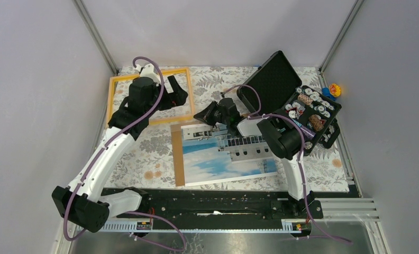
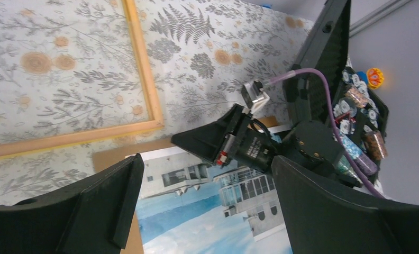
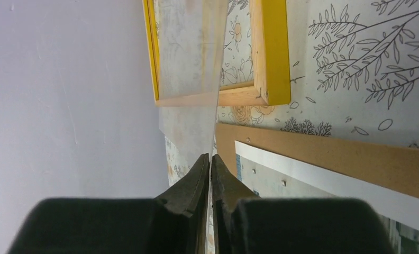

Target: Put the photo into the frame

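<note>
Seen from overhead, the photo [image 1: 226, 159] of a white, many-windowed building under blue sky lies face up at centre, on a brown backing board [image 1: 178, 159]. A strip of that board shows along the photo's left edge. Both rest on a floral tablecloth [image 1: 144, 153].

The frame [image 1: 111, 100], thin and orange-yellow, lies flat in the upper left. It sits just beyond the board's far corner, and nothing but tablecloth shows inside it.

The right gripper [image 3: 211, 156] sits low at the photo's upper-left corner and points toward the frame. In its own camera the two black fingers are pressed together on a thin pale sheet [image 3: 189, 63], which rises from the fingertips. The sheet is partly see-through, and the frame's corner shows faintly behind it. I cannot tell whether the sheet is a lifted part of the photo. In that view the photo's white border and the board's edge run off to the lower right.

The left gripper [image 2: 206, 157] hangs above the right part of the frame with its jaws spread wide, and nothing is between them. Its camera looks down past both fingers at the frame's near corner and the right claw.

An open black case [image 1: 273, 82] stands at upper right with its lid raised and small round items packed in its tray. A small blue, yellow and red toy [image 1: 333, 90] sits by the right edge.
</note>
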`<move>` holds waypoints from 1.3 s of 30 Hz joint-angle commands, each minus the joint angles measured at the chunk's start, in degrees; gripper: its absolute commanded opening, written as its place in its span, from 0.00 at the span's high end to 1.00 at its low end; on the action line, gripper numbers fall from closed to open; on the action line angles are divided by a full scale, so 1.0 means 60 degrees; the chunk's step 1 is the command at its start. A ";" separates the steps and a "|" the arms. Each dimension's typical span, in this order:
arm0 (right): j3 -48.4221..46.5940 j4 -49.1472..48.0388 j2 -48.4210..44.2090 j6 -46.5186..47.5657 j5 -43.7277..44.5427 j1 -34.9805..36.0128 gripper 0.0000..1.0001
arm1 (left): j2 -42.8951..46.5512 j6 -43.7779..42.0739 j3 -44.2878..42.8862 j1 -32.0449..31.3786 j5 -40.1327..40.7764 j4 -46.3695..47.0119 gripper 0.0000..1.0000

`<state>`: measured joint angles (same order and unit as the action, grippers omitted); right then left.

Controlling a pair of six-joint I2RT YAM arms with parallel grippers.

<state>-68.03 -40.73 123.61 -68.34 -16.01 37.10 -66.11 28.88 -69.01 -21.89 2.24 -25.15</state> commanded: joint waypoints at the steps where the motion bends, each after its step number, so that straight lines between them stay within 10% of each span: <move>1: -0.0484 0.0127 0.0308 0.0548 -0.0417 0.0005 0.92 | -0.0368 0.0487 -0.0893 -0.0171 -0.0949 0.0449 0.01; 14: -0.2238 0.0465 0.1157 0.2017 -0.1228 -0.0215 1.00 | -0.3766 0.0246 -0.5909 -0.2629 -0.0650 -0.0464 0.01; 39: -0.4275 -0.1494 0.3148 0.2524 -0.2622 -0.0674 1.00 | -0.2935 -0.0891 -0.3965 -0.2326 0.0647 -0.0011 0.01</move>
<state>-90.50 -46.09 140.88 -53.17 -29.78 33.65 -85.95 22.50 -93.14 -38.02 6.50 -28.53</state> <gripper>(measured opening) 0.019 0.988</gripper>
